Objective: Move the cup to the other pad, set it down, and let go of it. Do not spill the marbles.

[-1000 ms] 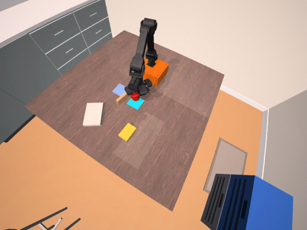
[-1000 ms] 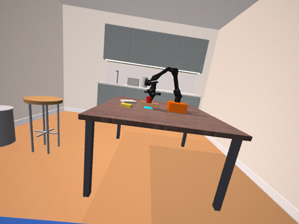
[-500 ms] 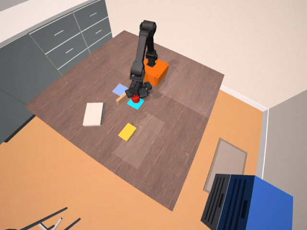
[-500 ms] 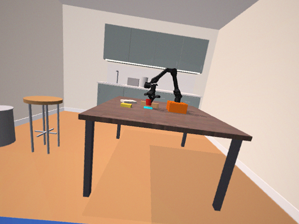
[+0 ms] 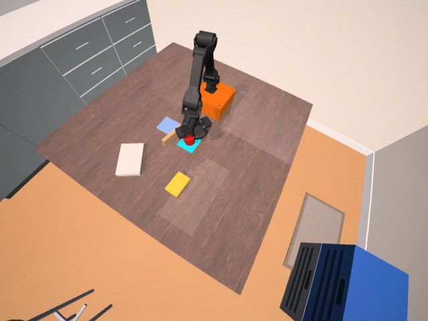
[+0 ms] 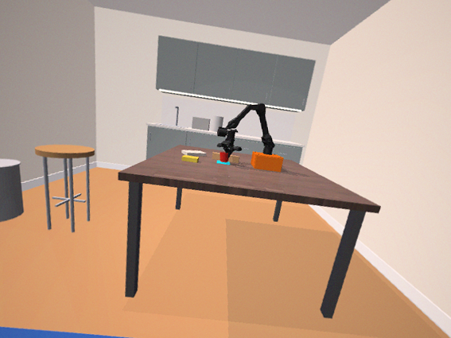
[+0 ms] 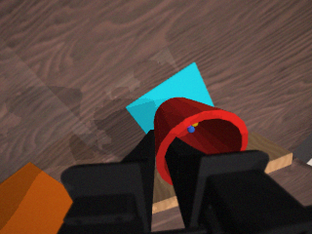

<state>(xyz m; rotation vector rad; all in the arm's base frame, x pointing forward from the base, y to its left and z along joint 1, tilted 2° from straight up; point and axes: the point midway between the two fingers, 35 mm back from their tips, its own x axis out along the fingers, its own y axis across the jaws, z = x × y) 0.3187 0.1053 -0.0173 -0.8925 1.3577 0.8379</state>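
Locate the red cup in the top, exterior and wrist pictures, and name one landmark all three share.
Top: red cup just left of centre, in the claw, over the cyan pad.
Exterior: cup at mid-height, centre, on the far part of the table.
Wrist: cup centre-right, rim toward the camera, marbles inside.
Shared landmark: the cyan pad beneath the cup.

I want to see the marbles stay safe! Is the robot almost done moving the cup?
Nearly. Done: the red cup has reached the cyan pad, away from the pale blue pad. In hand: the gripper is shut on its rim, marbles inside. Left: settling it down if it isn't resting yet, then letting go.
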